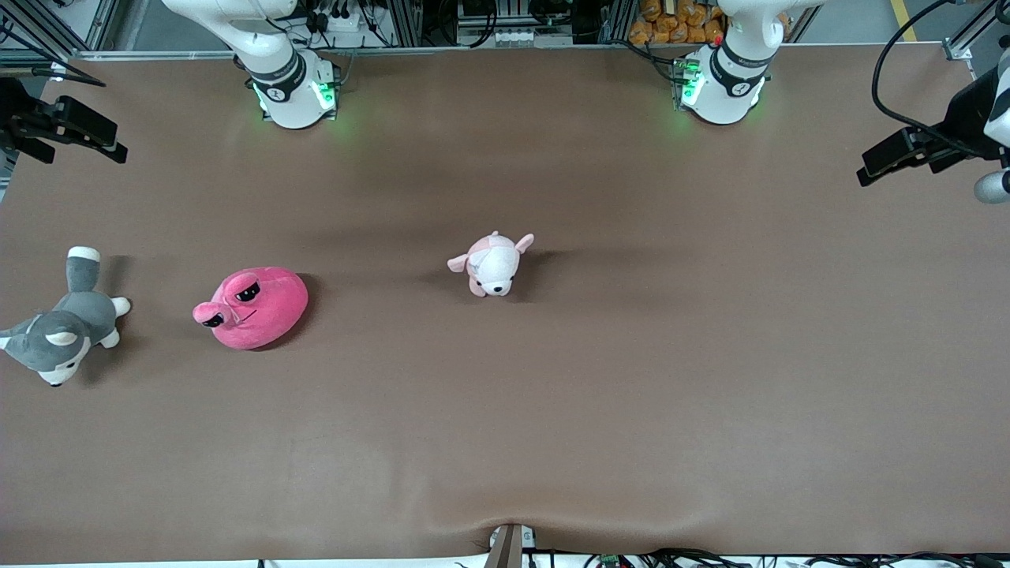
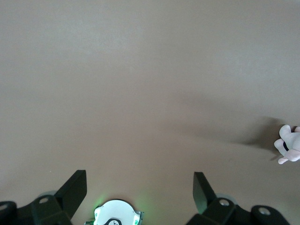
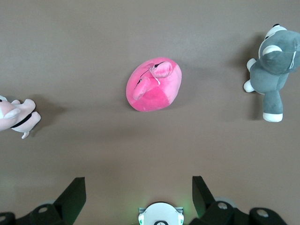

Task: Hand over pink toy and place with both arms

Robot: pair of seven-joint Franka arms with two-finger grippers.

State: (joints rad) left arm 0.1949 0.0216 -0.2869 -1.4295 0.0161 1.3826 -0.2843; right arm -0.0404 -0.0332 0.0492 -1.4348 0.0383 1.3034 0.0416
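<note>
Pink and plush, the pink toy (image 1: pixel 254 308) is lying on the table (image 1: pixel 631 379) toward the right arm's end, between the grey husky (image 1: pixel 67 325) and the pale puppy (image 1: pixel 495 264). That is within the right arm's reach, so a handover is fitting. Both wrist views are showing spread, bare fingers — right gripper (image 3: pixel 138 192), left gripper (image 2: pixel 140 190) — which the front view has at its edges.

A brown desk (image 1: pixel 631 379) carries three plush toys. The pink toy (image 1: pixel 254 307) lies between a grey husky (image 1: pixel 63 323) at the right arm's end and a pale pink puppy (image 1: pixel 493 264) near mid-desk.
</note>
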